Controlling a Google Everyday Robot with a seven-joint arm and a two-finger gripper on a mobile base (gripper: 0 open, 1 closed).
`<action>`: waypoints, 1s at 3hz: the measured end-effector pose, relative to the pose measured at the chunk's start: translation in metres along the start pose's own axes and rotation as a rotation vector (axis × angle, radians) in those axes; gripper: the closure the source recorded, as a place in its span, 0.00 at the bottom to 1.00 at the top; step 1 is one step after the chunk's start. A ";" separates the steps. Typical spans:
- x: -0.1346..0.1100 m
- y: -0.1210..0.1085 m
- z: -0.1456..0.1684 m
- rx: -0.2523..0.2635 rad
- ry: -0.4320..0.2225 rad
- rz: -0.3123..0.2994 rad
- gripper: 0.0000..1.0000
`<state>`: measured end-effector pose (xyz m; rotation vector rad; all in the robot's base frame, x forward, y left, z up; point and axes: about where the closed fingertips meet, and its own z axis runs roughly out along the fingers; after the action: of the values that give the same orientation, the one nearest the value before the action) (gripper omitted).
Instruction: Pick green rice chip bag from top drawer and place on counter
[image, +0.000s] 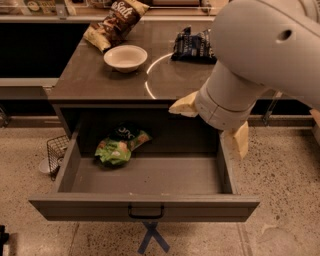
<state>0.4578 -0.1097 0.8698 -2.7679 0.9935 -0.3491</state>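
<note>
The green rice chip bag (119, 146) lies in the left rear part of the open top drawer (145, 209), which is pulled out towards me, its black handle at the front middle. The counter (100, 82) above it bears a thin white curved line. My gripper (209, 129) hangs at the end of the big white arm over the drawer's right rear corner, well to the right of the bag and not touching it. Its two cream fingers (183, 106) stand spread apart with nothing between them.
On the counter stand a white bowl (125, 57), a brown-and-tan bag (116, 22) at the back left and a dark blue chip bag (194, 46) at the back right. A wire basket (55, 150) sits on the floor left of the drawer. Blue tape (152, 237) marks the floor.
</note>
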 end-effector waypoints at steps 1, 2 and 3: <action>0.000 0.000 -0.001 0.002 0.003 0.001 0.00; -0.004 -0.016 0.012 0.072 -0.019 -0.019 0.00; -0.019 -0.063 0.045 0.238 -0.104 -0.109 0.00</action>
<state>0.4938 -0.0456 0.8395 -2.5997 0.7269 -0.3134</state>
